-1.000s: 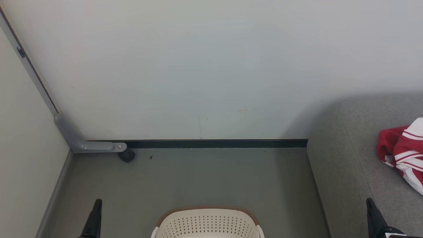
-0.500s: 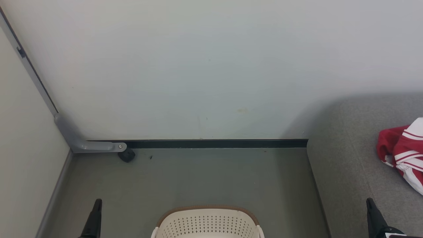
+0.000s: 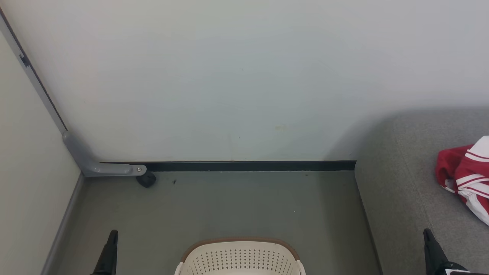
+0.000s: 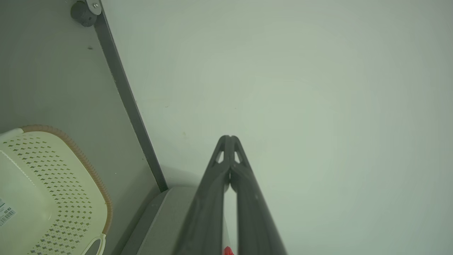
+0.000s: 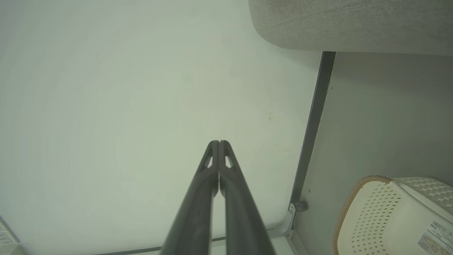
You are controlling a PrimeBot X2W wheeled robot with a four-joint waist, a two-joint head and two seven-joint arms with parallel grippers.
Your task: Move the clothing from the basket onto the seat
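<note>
Nothing moves vs. a sec ago; both arms sit idle. Clothing (image 3: 468, 172) lies bunched on seat (image 3: 401, 198), well apart from basket (image 3: 238, 241). Risk, we judge: head view cuts off the basket interior, so a leftover garment could go unnoticed. We see left hand (image 4: 229, 138) & right hand (image 5: 218, 142) fully closed, holding nothing.

A staged home corner in a lab: bare partition walls (image 3: 244, 76) on a castor (image 3: 146, 179), grey floor (image 3: 229, 206), sofa (image 3: 401, 183), basket (image 3: 238, 259).

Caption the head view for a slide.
Red-and-white clothing lies on the grey seat at right; the cream basket stands between the shut left pincer and right pincer.
</note>
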